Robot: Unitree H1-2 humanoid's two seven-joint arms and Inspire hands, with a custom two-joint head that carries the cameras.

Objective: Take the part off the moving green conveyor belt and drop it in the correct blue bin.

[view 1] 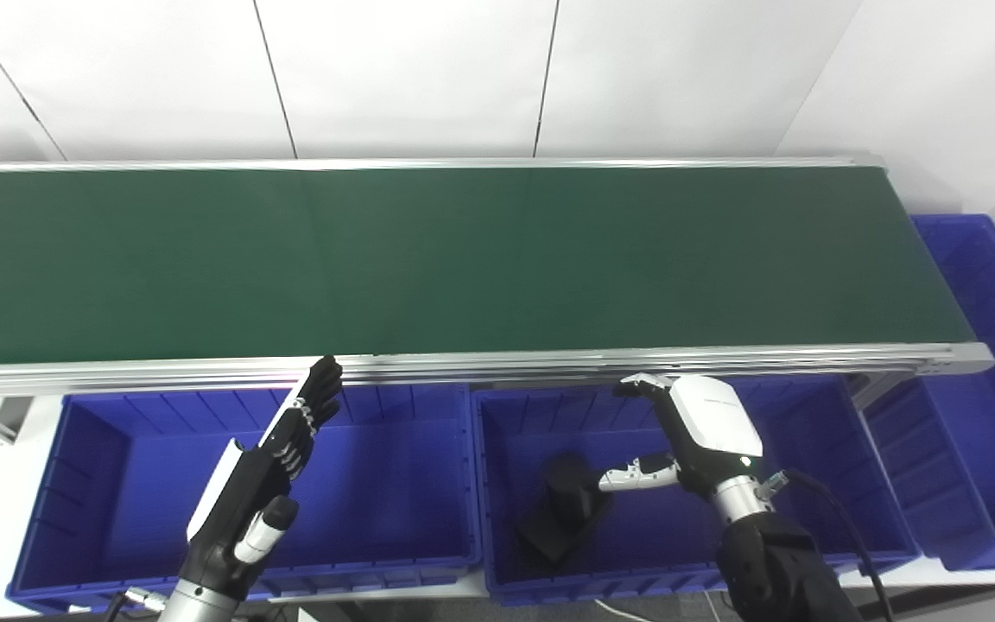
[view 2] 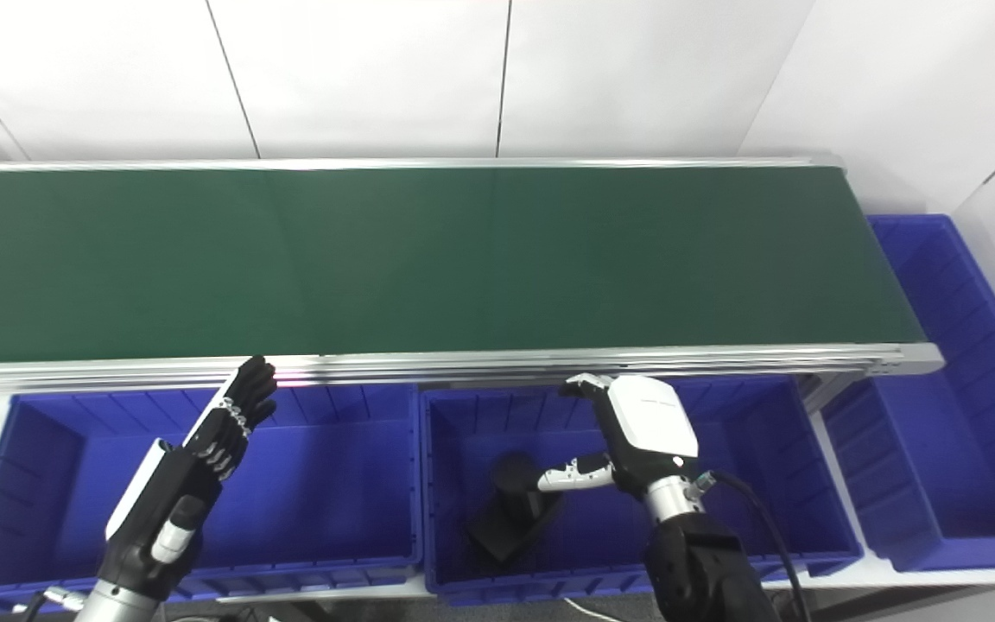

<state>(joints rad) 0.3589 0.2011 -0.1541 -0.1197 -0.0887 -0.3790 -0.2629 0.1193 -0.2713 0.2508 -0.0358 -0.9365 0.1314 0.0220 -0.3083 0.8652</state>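
The green conveyor belt (view 1: 428,259) runs across the view with no part on it. A black part (view 1: 567,510) lies on the floor of the middle blue bin (view 1: 696,561); it also shows in the right eye view (view 2: 515,510). My right hand (view 1: 687,432) is open above that bin, to the right of the part, fingers apart and holding nothing. My left hand (view 1: 277,458) is open with fingers straight, raised over the left blue bin (view 1: 117,449), fingertips near the belt's front rail.
A third blue bin (view 1: 981,380) stands at the right, past the belt's end. The belt's silver front rail (view 1: 549,363) runs just above the bins. A white panelled wall stands behind.
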